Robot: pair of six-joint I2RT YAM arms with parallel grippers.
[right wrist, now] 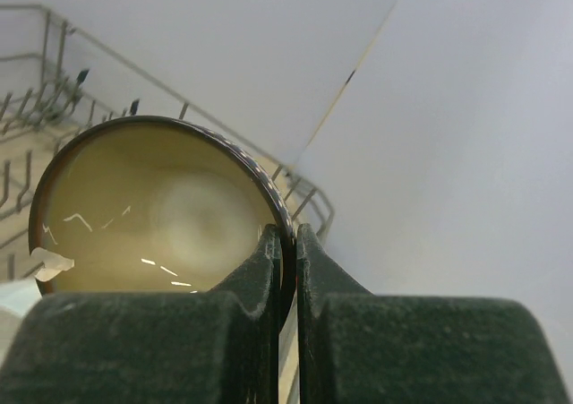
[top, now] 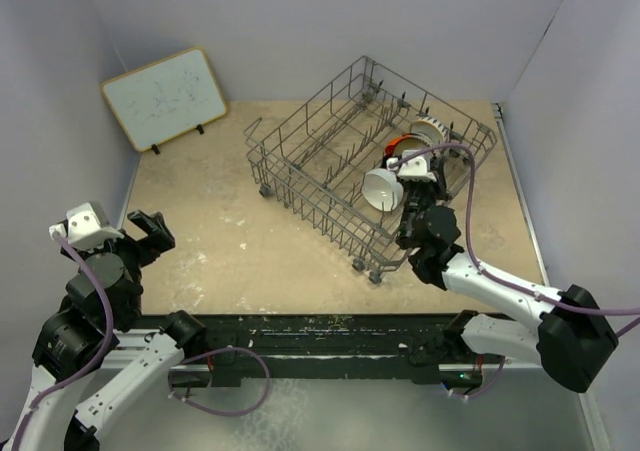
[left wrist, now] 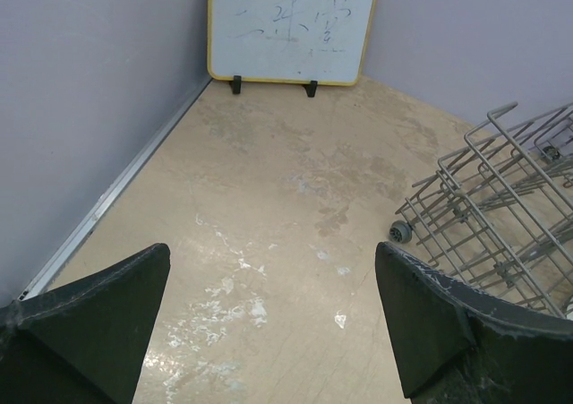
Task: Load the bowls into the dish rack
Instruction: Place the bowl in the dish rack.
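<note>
Brown bowl (right wrist: 161,209) tight in outstretched right gripper (right wrist: 286,239) over dish rack (top: 322,167); left gripper (left wrist: 270,253) agape.

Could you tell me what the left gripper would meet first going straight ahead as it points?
Likely the bare table, and beyond it the whiteboard; depth is unclear.

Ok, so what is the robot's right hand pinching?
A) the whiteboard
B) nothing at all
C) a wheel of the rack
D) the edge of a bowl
D: in the right wrist view, the right hand is shut on the rim of the brown bowl, the one that is cream inside.
</note>
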